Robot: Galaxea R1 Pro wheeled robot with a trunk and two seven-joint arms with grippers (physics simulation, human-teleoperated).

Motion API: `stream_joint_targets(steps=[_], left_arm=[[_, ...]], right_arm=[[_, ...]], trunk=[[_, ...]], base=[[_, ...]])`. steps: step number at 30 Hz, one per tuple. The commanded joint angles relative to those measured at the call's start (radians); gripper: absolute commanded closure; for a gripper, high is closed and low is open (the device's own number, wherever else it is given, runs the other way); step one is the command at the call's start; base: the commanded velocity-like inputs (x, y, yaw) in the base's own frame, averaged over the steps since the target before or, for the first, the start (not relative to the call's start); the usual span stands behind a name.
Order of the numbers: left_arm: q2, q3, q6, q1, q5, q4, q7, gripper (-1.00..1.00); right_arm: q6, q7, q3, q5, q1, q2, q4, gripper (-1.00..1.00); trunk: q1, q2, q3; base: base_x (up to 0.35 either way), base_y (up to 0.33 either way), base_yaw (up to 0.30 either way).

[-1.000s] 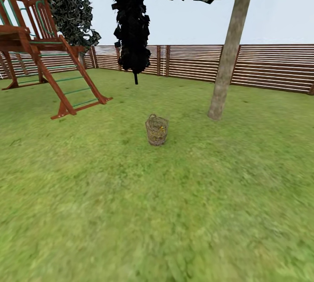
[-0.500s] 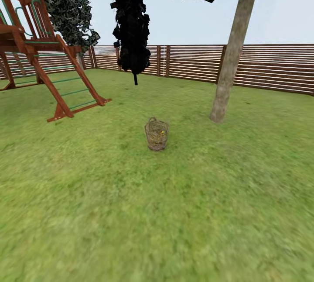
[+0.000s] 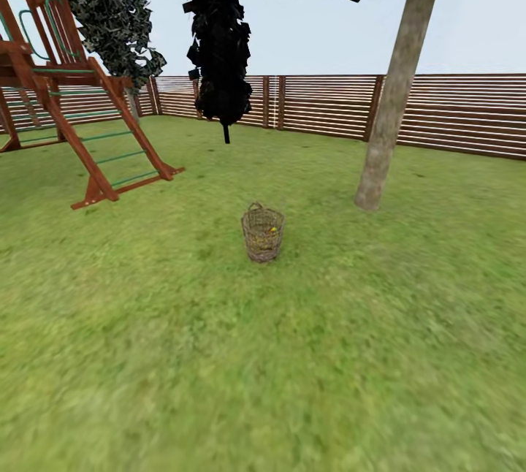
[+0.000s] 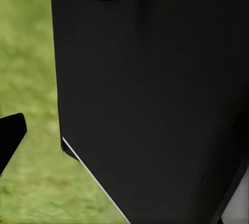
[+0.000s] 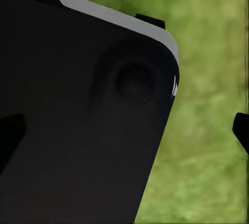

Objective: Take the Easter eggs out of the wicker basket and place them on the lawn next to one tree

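Where the lawn runs mid-frame in the head view, the wicker basket stands upright on the grass, well clear of every lawn edge and far in from the fence at the back. Loop handle at its rim, see-through sides. A yellow patch shows through the weave: at least one of the Easter eggs is inside; the count can't be told at this range.

Nearest tree has a pale grey-brown trunk, base on the grass behind and to the right of the basket, near but not touching it; leafy canopy at the top of the frame. A narrow dark columnar tree stands further back, close to the fence, and a second, greyer one to its left. A red-brown wooden play frame with ladder sits at the back-left of the lawn, well apart from the basket.

Left wrist view: a black body panel covers most of the frame, blurred grass beside it, one dark finger tip at the edge. Right wrist view: black housing, one dark tip over grass. Can't tell how far either gripper is spread or whether it holds anything.
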Motion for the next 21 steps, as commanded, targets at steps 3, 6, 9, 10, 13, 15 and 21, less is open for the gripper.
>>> stream_joint_targets(steps=[3, 6, 9, 10, 13, 15, 21], left_arm=[[0.000, 0.005, -0.003, 0.000, 0.001, 0.000, 0.000, -1.00], [0.000, 0.005, -0.003, 0.000, 0.001, 0.000, 0.000, -1.00], [0.000, 0.005, -0.003, 0.000, 0.001, 0.000, 0.001, -1.00], [0.000, 0.005, -0.003, 0.000, 0.001, 0.000, 0.001, -1.00], [0.000, 0.006, -0.003, 0.000, 0.001, 0.000, 0.001, -1.00], [0.000, 0.006, -0.003, 0.000, 0.002, 0.000, 0.001, -1.00], [0.000, 0.007, -0.003, 0.000, 0.003, 0.000, 0.001, -1.00]], right_arm=[[-0.014, -0.002, 0.000, 0.001, -0.001, -0.004, 0.001, -1.00], [-0.016, -0.002, 0.000, 0.000, -0.001, -0.004, 0.001, -1.00], [-0.018, -0.002, 0.000, -0.001, -0.001, -0.004, 0.000, -1.00], [-0.018, -0.002, 0.000, -0.001, -0.001, -0.003, 0.000, -1.00], [-0.017, -0.002, 0.002, 0.002, -0.001, 0.000, -0.001, -1.00], [-0.017, -0.003, 0.003, 0.003, -0.001, 0.001, -0.001, -1.00], [-0.017, -0.003, 0.006, 0.005, -0.001, 0.005, 0.002, -1.00]], trunk=[[0.001, 0.000, -0.001], [0.001, 0.000, -0.001], [0.001, 0.000, -0.001], [0.001, 0.000, -0.001], [0.001, 0.000, -0.001], [0.001, 0.000, -0.001], [0.001, 0.000, -0.001]], base=[[0.337, 0.000, 0.000], [0.338, 0.000, 0.000], [0.338, 0.000, 0.000], [0.337, 0.000, 0.000], [0.338, 0.000, 0.000], [0.338, 0.023, 0.000], [0.337, 0.089, 0.000]])
